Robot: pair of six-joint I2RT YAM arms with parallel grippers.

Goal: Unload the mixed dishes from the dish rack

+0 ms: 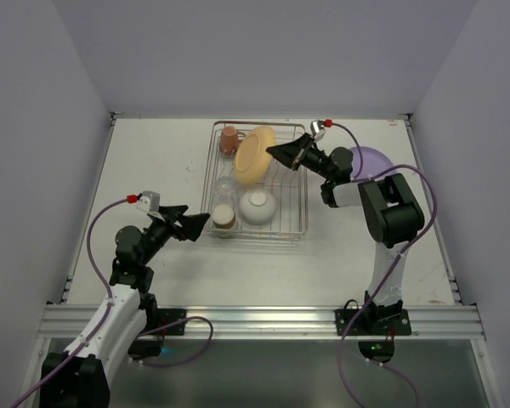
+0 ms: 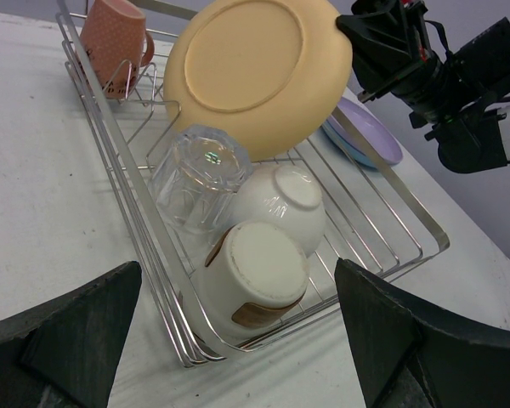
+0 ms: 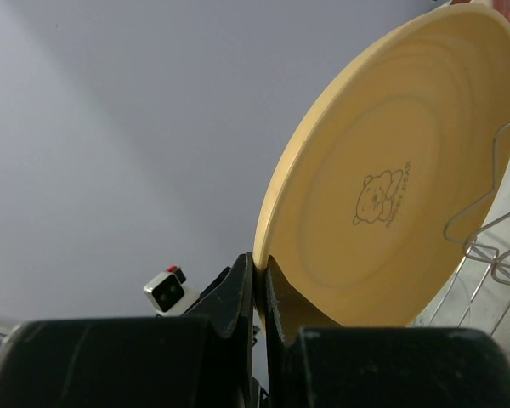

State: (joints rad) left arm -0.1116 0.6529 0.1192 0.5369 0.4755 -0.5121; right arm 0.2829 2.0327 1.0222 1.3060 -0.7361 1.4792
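— Found the dish rack where?
— Mid-worktop, nearer the far edge. Held a salmon-pink mug, clear glass, brown cup and white bowl.
— Right gripper?
— Pinched tight on the rim of the tilted yellow-orange plate, at the rack's far end.
— Left gripper?
— Hung beside the rack's near left corner, fingers spread wide, gripping nothing.
— Other plates?
— Saw the lilac plate stacked on the blue plate, toward the far right corner.
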